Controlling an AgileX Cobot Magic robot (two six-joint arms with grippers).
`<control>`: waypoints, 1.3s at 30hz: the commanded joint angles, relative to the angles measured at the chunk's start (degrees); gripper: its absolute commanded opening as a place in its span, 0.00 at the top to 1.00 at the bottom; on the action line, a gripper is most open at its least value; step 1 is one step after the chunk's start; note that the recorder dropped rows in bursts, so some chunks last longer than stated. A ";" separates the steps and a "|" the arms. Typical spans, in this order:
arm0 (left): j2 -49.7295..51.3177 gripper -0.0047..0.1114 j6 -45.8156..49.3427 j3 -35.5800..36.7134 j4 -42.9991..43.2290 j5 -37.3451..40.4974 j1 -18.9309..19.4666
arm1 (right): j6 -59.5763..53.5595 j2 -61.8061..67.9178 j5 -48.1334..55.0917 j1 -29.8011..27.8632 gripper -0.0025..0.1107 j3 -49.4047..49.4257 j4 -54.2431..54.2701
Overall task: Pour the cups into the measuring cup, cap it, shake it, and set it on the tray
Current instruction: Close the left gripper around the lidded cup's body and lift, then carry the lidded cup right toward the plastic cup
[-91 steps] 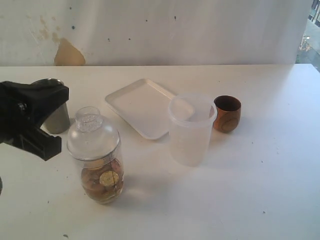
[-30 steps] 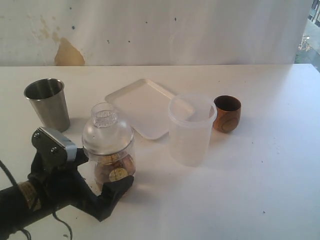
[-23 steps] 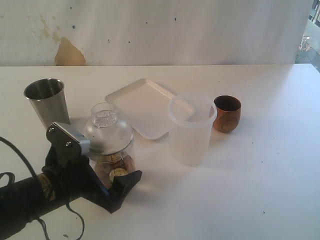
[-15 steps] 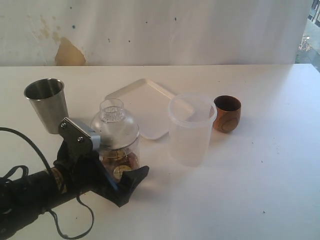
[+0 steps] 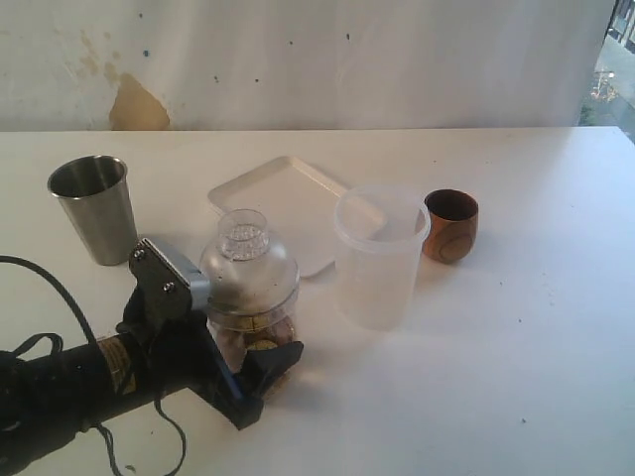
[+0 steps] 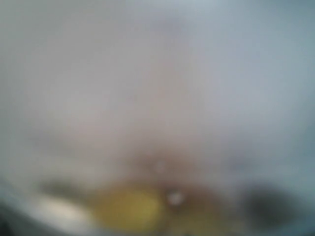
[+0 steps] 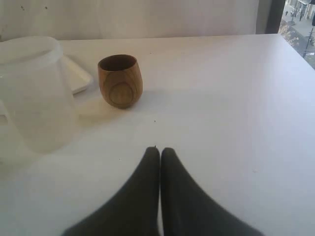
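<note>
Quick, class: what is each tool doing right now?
Left tool: jaws either side of the measuring cup; a firm grip cannot be told.
Right tool: closed, holding nothing.

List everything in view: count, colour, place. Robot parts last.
steel tumbler: one, silver, far left, upright
tray: one, white, middle back
frosted tub: one, translucent white, centre, before the tray's right end
wooden cup: one, brown, right of the tub
measuring cup: one, clear, brown and gold contents, front left
dome cap: one, clear, on the measuring cup
table: one, white
wall: white, brown stain at left
left claw: one, black, around the measuring cup; grip unclear
right claw: one, black, shut, empty
</note>
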 commanded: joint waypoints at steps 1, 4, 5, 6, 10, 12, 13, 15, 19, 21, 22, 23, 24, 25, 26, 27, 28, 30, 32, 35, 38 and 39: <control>-3.58 0.96 -3.68 -0.19 1.90 -4.75 -0.32 | 0.01 -0.34 -0.46 0.21 0.98 0.33 -0.12; -8.18 0.96 -6.76 -0.74 0.71 -0.39 -0.32 | 0.01 -0.34 -0.46 0.21 0.98 0.33 -0.12; -9.95 0.96 -7.66 -1.68 1.05 4.50 -0.32 | 0.01 -0.34 -0.46 0.21 0.98 0.33 -0.12; -11.40 0.96 -8.26 -3.05 2.75 9.29 -0.32 | 0.01 -0.34 -0.46 0.21 0.98 0.33 -0.12; -18.46 0.96 -19.38 -8.74 21.28 22.99 -2.40 | 0.01 -0.34 -0.46 0.21 0.98 0.33 -0.12; -20.10 0.96 -16.92 -9.88 17.19 23.95 -1.36 | 0.01 -0.34 -0.46 0.21 0.98 0.33 -0.12; -20.39 0.96 -14.41 -10.58 12.49 24.65 0.29 | 0.01 -0.34 -0.46 0.21 0.98 0.33 -0.12; -20.38 0.96 -17.53 -11.45 9.00 22.60 5.29 | 0.01 -0.34 -0.46 0.21 0.98 0.33 -0.12; -21.78 0.96 -24.37 -11.48 20.31 24.80 5.13 | 0.01 -0.34 -0.46 0.21 0.98 0.33 -0.12; -21.80 0.96 -23.46 -11.48 16.41 24.65 7.24 | 0.01 -0.34 -0.46 0.21 0.98 0.33 -0.12; -22.24 0.96 -30.91 -11.48 26.77 20.62 6.80 | 0.01 -0.34 -0.46 0.21 0.98 0.33 -0.12; -22.65 0.96 -36.84 -11.87 37.40 17.44 5.07 | 0.27 -0.34 -0.46 0.21 0.98 0.33 -0.12; -23.08 0.96 -37.25 -12.52 38.76 20.51 2.91 | 1.96 -0.34 -0.46 0.21 0.98 0.33 0.01; -23.20 0.96 -32.33 -13.04 33.43 25.81 2.48 | 1.96 -0.34 -0.46 0.21 0.98 0.33 0.06; -23.07 0.96 -27.39 -13.21 27.35 27.84 3.51 | 1.96 -0.34 -0.46 0.21 0.98 0.33 0.06; -23.01 0.96 -24.02 -13.31 21.96 27.74 4.69 | 1.96 -0.34 -0.46 0.21 0.98 0.33 0.06; -23.01 0.96 -25.01 -13.31 20.76 24.96 5.51 | 1.96 -0.34 -0.46 0.21 0.98 0.33 0.06; -23.30 0.96 -35.51 -13.91 37.77 19.19 3.51 | 1.96 -0.34 -0.46 0.21 0.98 0.33 0.06; -23.38 0.96 -31.24 -14.17 33.63 26.61 1.70 | 1.96 -0.34 -0.46 0.21 0.98 0.33 0.06; -22.72 0.96 -19.62 -13.61 15.23 28.57 4.79 | 1.96 -0.34 -0.46 0.21 0.98 0.33 0.06; -23.76 0.96 -29.71 -12.76 31.31 20.79 3.52 | 1.96 -0.34 -0.46 0.21 0.98 0.33 0.06; -24.07 0.96 -31.07 -13.16 33.29 22.31 2.47 | 1.96 -0.34 -0.46 0.21 0.98 0.33 0.06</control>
